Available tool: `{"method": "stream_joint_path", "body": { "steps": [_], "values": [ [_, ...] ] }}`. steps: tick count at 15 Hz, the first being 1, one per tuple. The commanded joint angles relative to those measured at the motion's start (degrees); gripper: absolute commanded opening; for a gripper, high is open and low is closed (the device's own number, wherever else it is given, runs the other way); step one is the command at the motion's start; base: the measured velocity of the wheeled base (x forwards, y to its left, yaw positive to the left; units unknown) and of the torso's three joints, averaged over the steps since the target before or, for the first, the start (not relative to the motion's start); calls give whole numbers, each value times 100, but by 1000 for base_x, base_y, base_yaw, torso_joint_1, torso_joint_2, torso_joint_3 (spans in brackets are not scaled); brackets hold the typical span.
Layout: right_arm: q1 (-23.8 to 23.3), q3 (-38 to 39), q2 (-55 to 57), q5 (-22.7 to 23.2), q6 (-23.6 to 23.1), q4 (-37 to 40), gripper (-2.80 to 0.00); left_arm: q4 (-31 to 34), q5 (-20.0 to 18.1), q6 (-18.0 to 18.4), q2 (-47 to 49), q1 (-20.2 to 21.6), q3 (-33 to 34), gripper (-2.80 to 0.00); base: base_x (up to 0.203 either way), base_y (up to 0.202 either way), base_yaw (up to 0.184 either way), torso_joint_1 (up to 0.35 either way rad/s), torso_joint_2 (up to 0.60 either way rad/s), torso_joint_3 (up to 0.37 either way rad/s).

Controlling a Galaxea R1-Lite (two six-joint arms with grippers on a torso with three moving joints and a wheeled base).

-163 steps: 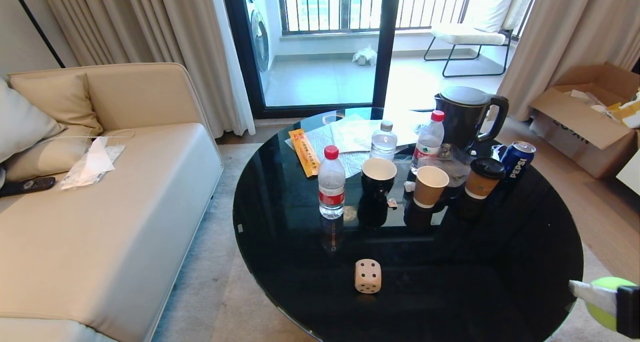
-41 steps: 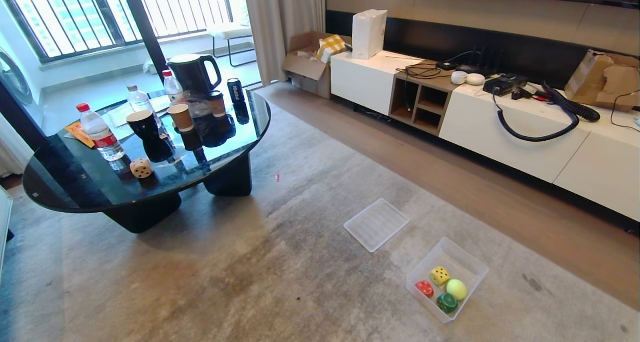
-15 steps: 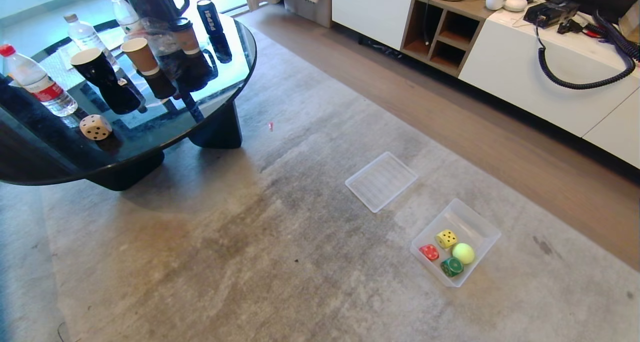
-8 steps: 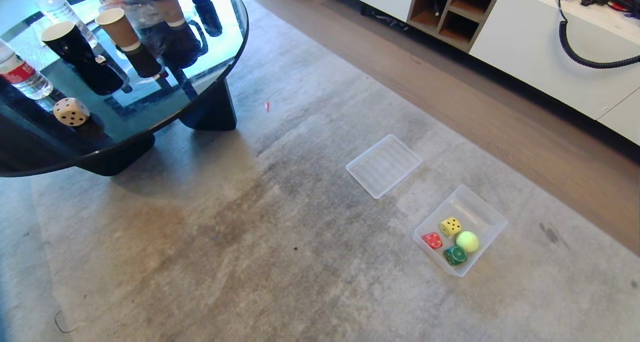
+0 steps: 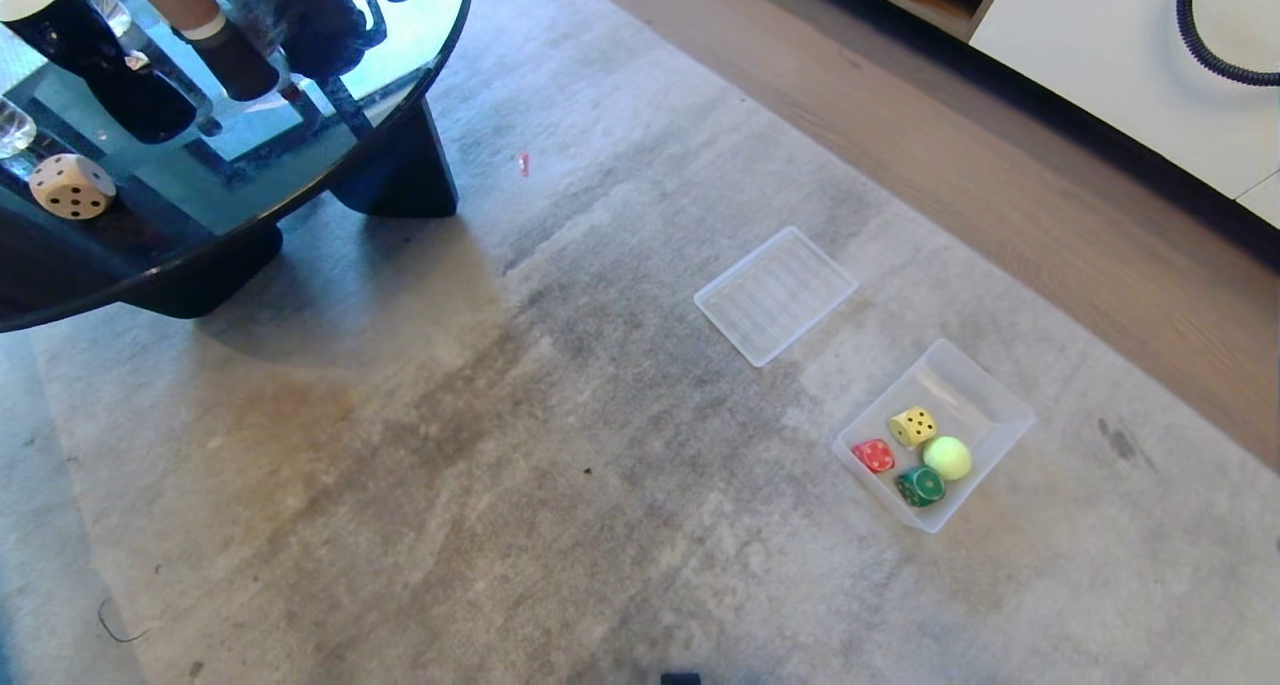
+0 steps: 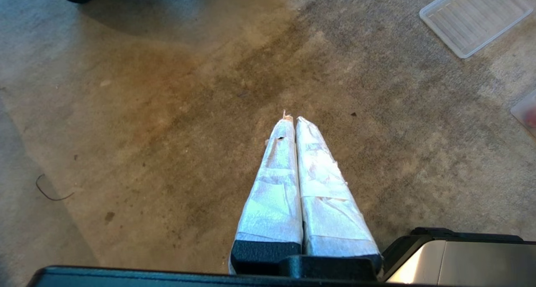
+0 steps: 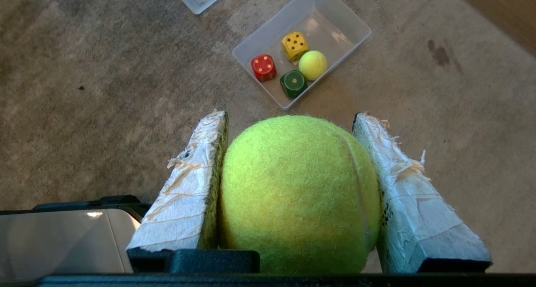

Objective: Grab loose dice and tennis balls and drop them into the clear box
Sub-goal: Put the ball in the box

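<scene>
My right gripper (image 7: pixel 289 116) is shut on a fuzzy yellow-green tennis ball (image 7: pixel 297 186), hanging above the rug short of the clear box (image 7: pixel 347 23). The clear box (image 5: pixel 985 400) stands on the rug at the right and holds a red die (image 5: pixel 873 455), a yellow die (image 5: pixel 914 426), a green die (image 5: pixel 919 486) and a second tennis ball (image 5: pixel 946 457). A cream die (image 5: pixel 71 185) lies on the dark glass table (image 5: pixel 300 180) at the far left. My left gripper (image 6: pixel 292 119) is shut and empty over bare rug. Only a dark sliver of a gripper shows in the head view.
A flat ribbed clear tray (image 5: pixel 775 293) lies on the rug just beyond the box. Cups (image 5: pixel 205 25) and a bottle crowd the table. A wood floor strip and a white cabinet (image 5: pixel 1120 45) run along the far right. The grey rug (image 5: pixel 560 485) is stained in the middle.
The head view has tilted further down: table, tray and box all slid up in the picture. The box's contents lie as before.
</scene>
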Motion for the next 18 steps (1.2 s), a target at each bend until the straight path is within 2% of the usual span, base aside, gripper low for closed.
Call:
{"method": "stream_joint_path", "body": {
  "steps": [1,18],
  "values": [
    [0,-2,7,-2,-2,5,-280,-3,-4,7,0,0,0,-280,0,0,0,6,5,-195],
    [0,-2,7,-2,7,5,-280,-3,-13,38,0,0,0,-280,0,0,0,3,3,-197]
  ]
}}
